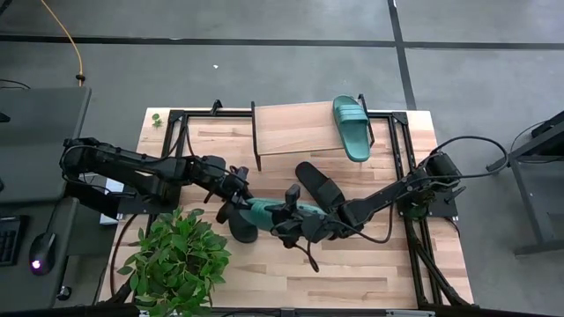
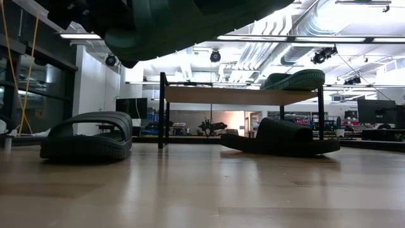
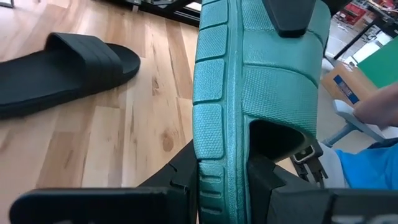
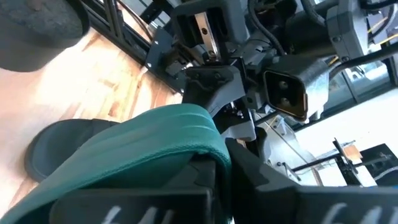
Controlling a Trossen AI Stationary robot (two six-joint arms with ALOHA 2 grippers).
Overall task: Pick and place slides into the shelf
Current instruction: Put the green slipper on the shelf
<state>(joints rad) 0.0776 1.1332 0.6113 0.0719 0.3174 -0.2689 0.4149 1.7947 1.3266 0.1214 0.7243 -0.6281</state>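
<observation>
High view is showing me both arms meeting over the middle of the table, sharing one teal slide between them, lifted clear of the wood. My left gripper is clamping one end; the left wrist view has the ribbed sole edge pinched between its fingers. My right gripper is clenching the other end, its fingers closing over the strap side in its own wrist view.

I am reading this as a handover in mid-air: the second teal slide is passing from left arm to right. The other teal slide is already lying on the shelf, at its right end. Two black slides are waiting on the table, one just in front of the shelf, one near the plant.

Next, I judge, the left jaws need to let go before the right arm carries the slide to the bare plank beside its mate.

I am finding no readable brand or lettering on anything.
</observation>
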